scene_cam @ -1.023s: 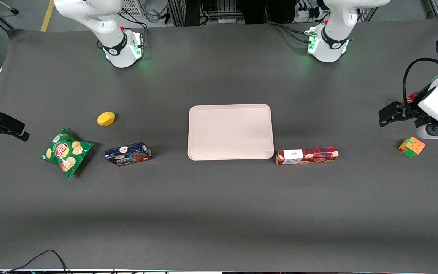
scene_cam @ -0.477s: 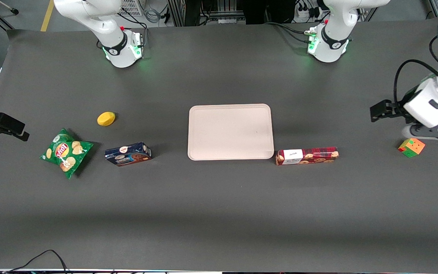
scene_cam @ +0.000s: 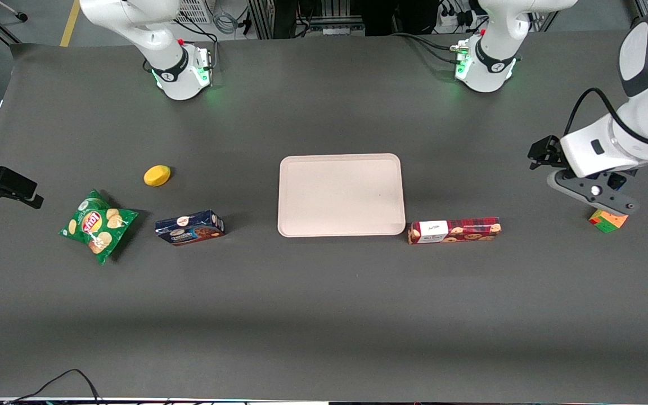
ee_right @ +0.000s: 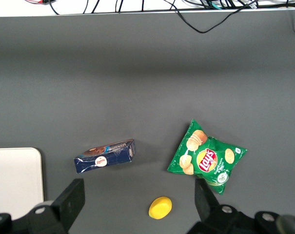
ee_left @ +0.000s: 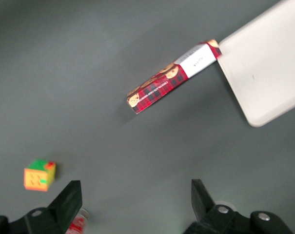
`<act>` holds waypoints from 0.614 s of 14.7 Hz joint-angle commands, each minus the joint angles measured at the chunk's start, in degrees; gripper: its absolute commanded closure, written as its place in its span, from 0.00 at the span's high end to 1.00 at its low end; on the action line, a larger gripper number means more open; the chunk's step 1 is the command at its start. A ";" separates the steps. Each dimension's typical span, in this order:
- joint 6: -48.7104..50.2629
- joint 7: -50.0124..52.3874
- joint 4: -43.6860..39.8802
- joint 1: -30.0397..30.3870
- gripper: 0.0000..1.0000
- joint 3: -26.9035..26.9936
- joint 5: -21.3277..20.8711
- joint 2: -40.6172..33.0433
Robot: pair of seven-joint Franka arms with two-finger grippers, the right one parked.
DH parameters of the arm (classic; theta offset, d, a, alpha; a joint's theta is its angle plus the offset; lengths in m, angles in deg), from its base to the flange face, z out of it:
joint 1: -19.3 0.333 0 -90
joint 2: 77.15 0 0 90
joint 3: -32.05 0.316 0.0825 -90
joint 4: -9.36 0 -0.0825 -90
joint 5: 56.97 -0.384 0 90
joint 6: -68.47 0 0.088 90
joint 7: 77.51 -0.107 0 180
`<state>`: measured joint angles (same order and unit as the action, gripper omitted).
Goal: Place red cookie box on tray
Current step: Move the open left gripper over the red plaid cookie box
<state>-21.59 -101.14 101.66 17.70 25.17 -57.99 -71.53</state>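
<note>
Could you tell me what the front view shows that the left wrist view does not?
Only the front view shows the dark blue cookie box, the chip bag and the yellow object, all toward the parked arm's end. Both views show the open gripper from above the table. Both show the red cookie box lying on the table beside the tray, and the colourful cube.

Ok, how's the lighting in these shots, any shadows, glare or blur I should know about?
Front view: even light, no glare; a soft shadow band crosses the table nearest the camera, and the red cookie box and tray are sharp. Left wrist view: the box is sharp, the tray bright but not washed out, and the open gripper, high over the table near the cube, looks dark.
</note>
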 commanded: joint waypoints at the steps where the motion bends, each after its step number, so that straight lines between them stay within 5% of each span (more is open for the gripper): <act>1: -3.44 -15.97 1.21 -0.24 1.00 -0.07 -0.12 1.40; 9: -25.50 -32.88 17.63 -0.24 1.00 -2.88 -0.48 -1.50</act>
<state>-39.74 -130.31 111.43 17.60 22.52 -58.05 -69.93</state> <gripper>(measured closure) 0.000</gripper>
